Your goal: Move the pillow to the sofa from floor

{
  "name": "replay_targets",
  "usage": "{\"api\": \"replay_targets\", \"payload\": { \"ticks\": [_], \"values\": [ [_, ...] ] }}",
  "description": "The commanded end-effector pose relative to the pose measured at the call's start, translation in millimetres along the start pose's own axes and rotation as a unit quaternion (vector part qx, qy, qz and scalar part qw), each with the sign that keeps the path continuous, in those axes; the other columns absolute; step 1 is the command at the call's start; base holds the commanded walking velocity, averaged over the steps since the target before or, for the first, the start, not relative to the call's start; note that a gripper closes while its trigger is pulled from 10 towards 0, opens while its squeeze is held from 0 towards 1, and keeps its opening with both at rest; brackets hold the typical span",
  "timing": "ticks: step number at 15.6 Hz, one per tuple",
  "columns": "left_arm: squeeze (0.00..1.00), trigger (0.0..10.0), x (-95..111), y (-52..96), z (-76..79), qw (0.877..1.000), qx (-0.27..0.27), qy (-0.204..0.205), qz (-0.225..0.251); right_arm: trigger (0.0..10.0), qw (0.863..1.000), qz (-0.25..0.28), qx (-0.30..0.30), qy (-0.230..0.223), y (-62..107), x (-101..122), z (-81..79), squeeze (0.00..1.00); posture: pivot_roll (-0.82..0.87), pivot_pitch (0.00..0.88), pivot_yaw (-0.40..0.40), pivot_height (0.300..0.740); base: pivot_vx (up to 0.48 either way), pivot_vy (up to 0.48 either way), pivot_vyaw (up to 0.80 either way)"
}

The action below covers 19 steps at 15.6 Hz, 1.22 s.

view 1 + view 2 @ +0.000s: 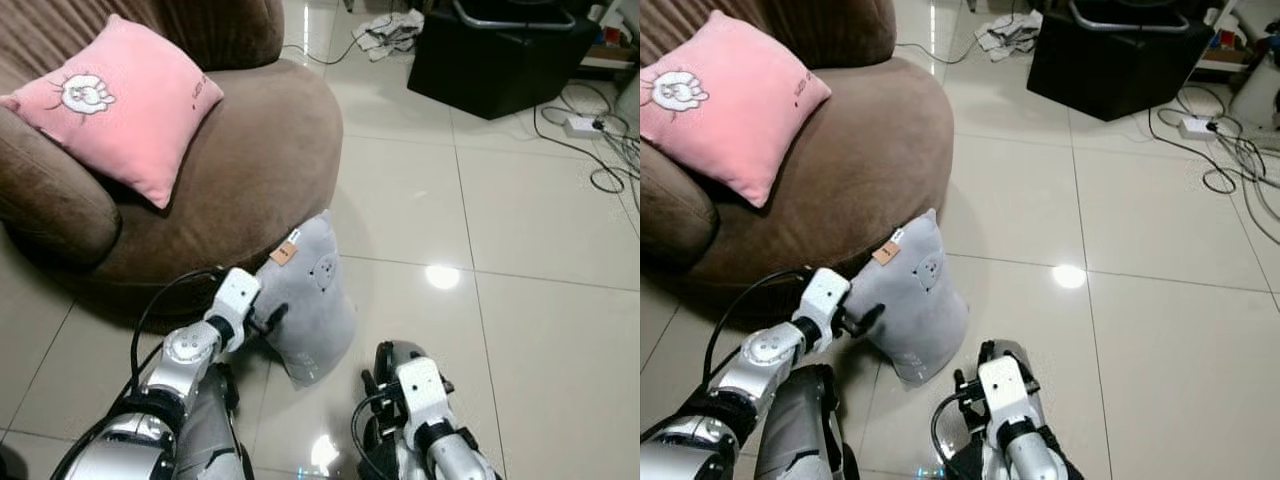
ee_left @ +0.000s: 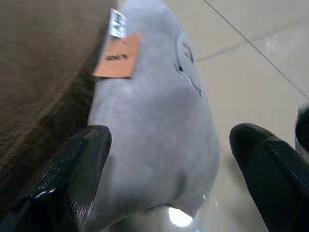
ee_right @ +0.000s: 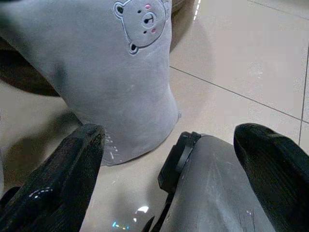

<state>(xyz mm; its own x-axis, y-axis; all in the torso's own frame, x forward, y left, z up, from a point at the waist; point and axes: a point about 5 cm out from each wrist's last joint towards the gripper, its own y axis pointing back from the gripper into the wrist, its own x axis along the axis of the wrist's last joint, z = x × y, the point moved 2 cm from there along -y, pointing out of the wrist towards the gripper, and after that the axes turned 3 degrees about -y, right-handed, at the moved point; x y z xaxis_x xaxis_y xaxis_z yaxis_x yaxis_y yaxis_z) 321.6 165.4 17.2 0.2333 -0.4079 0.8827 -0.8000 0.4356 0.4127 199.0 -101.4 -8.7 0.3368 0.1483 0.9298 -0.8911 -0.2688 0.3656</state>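
Observation:
A grey pillow (image 1: 310, 300) with a small bear face and an orange tag stands on the tiled floor, leaning against the base of the brown sofa (image 1: 250, 150). My left gripper (image 1: 270, 320) is at the pillow's left side, open. In the left wrist view its fingers (image 2: 82, 159) stand wide apart on either side of the pillow (image 2: 154, 125), not closed on it. My right gripper (image 1: 385, 380) is low by my own grey knee (image 3: 217, 193), open and holding nothing, a little short of the pillow (image 3: 120, 72).
A pink pillow (image 1: 115, 105) lies on the sofa seat at the left. A black box (image 1: 500, 55) stands at the back right, with cables (image 1: 600, 150), a power strip (image 1: 580, 125) and a crumpled cloth (image 1: 390, 30) on the floor nearby.

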Motion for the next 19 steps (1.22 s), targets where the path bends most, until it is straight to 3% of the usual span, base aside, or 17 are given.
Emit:
{"api": "replay_targets", "payload": {
  "ticks": [1,12,19],
  "values": [
    [0.00,10.0,-1,2.6,-6.9,1.000,-0.006,-0.023,-0.011,10.0,1.000,-0.024,0.001,-0.002,4.9,-9,-3.3,0.00,-0.17,0.215,-0.017,0.533,0.000,0.000,0.00],
    [0.00,10.0,-5,9.3,-42.7,0.983,0.028,-0.144,-0.113,10.0,1.000,-0.018,-0.008,-0.017,8.0,-3,-12.0,0.00,-0.24,0.244,0.001,0.533,0.000,0.000,0.00],
    [0.00,10.0,-4,-4.2,-29.2,0.967,0.024,-0.200,-0.158,10.0,0.999,-0.023,-0.025,-0.017,18.4,0,-13.8,0.00,-0.36,0.303,-0.033,0.533,0.000,0.000,0.00]
  ]
}}
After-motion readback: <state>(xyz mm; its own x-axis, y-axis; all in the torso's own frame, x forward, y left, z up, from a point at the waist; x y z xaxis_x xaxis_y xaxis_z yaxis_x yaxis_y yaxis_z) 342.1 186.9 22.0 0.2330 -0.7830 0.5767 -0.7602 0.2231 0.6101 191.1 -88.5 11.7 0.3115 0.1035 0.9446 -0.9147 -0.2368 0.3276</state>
